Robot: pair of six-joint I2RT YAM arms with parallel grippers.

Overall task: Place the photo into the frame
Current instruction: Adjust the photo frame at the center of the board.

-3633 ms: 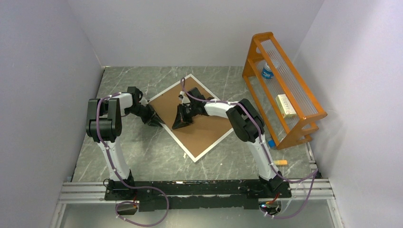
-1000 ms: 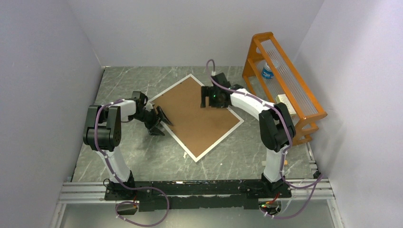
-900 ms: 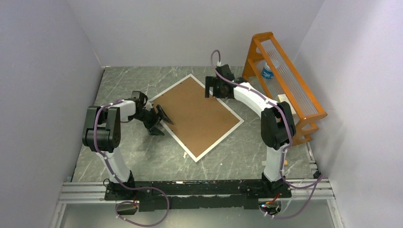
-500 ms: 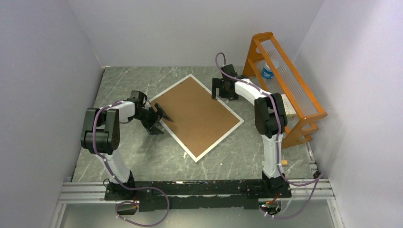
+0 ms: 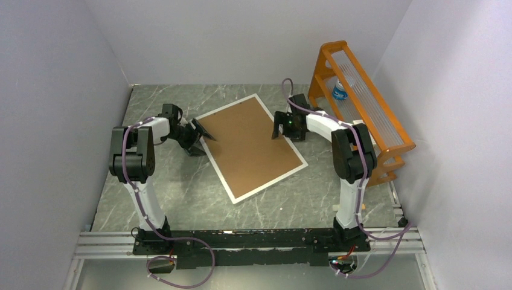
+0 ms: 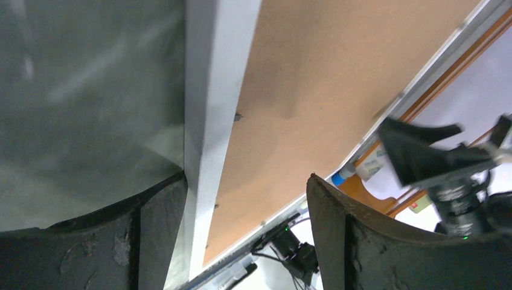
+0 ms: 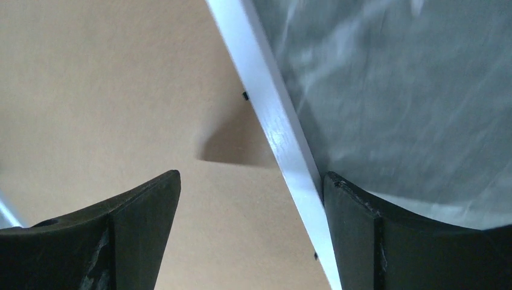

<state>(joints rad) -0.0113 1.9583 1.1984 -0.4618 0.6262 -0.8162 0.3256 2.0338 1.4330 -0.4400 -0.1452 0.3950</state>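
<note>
The frame (image 5: pixel 270 183) lies face down on the table, with its brown backing board (image 5: pixel 250 145) facing up. The photo is hidden. My left gripper (image 5: pixel 199 134) is open at the frame's left edge. In the left wrist view its jaws (image 6: pixel 246 181) straddle the white border (image 6: pixel 211 90), one finger outside the edge and the other over the board (image 6: pixel 332 78). My right gripper (image 5: pixel 279 128) is open at the far right edge. Its jaws (image 7: pixel 252 178) straddle the border (image 7: pixel 265 103) in the same way, above the board (image 7: pixel 108 90).
An orange rack (image 5: pixel 359 112) stands against the right wall, close behind the right arm. It holds a bottle (image 5: pixel 341 90) and a white box (image 5: pixel 362 134). A small orange object (image 5: pixel 356 206) lies near the right arm's base. Walls close in left, back and right.
The frame has turned clockwise on the table. My left gripper has moved farther along the left edge. My right gripper has moved across the board to the right edge.
</note>
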